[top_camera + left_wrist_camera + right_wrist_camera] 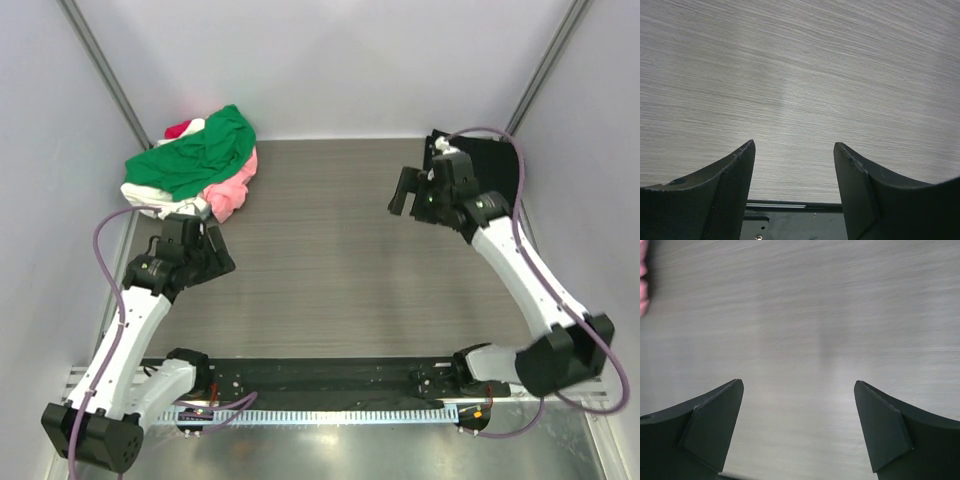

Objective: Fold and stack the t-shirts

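The grey wood-grain bench [330, 250] fills the space between the pale walls, with the two arms rising from its near edge.

The black t-shirt [495, 160] lies flat in the far right corner of the bench, partly hidden behind the right arm. Whether it is neatly folded cannot be told from here.

The other t-shirts sit in a loose, unfolded heap in the far left corner. The green t-shirt [200, 155] is draped over the top and covers most of the heap. The pink t-shirt [235, 185] bulges out below it on the side nearer the middle of the bench, and its edge also shows at the left border of the right wrist view [642, 285]. The white t-shirt [150, 198] pokes out at the near left of the heap, just beside the left arm. Only a small patch of the red t-shirt [180, 128] shows at the far side, against the wall.

The right hand [398, 195] [799, 385] hangs over the bare bench just in front of the black t-shirt, its fingers spread wide with nothing between them.

The left hand [222, 252] [794, 147] is just near of the heap, pointing toward the middle of the bench. Its fingers stand apart, a little less wide, and hold nothing; only bench surface shows beneath them.
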`<state>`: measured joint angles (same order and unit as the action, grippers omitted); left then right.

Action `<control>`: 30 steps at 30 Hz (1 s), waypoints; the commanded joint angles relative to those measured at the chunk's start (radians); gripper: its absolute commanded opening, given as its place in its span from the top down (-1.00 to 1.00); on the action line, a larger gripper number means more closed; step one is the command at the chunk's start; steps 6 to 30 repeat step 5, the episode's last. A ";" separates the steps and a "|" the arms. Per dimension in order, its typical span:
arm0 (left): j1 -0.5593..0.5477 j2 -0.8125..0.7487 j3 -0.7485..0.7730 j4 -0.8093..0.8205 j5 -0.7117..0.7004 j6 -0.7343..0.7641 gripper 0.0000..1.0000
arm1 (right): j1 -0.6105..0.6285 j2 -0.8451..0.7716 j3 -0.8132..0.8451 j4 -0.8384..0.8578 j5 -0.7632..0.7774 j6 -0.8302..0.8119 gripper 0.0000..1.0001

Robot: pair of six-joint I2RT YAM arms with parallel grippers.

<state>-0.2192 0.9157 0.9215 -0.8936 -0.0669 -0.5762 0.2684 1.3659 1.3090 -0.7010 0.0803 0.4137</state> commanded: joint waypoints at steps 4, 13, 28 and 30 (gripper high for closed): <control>0.006 -0.044 0.000 0.021 -0.037 -0.016 -0.34 | 0.080 -0.286 -0.292 0.124 -0.228 0.197 -0.99; 0.006 -0.047 0.000 0.019 -0.039 -0.017 -0.35 | 0.092 -0.318 -0.347 0.121 -0.191 0.215 -0.99; 0.006 -0.047 0.000 0.019 -0.039 -0.017 -0.35 | 0.092 -0.318 -0.347 0.121 -0.191 0.215 -0.99; 0.006 -0.047 0.000 0.019 -0.039 -0.017 -0.35 | 0.092 -0.318 -0.347 0.121 -0.191 0.215 -0.99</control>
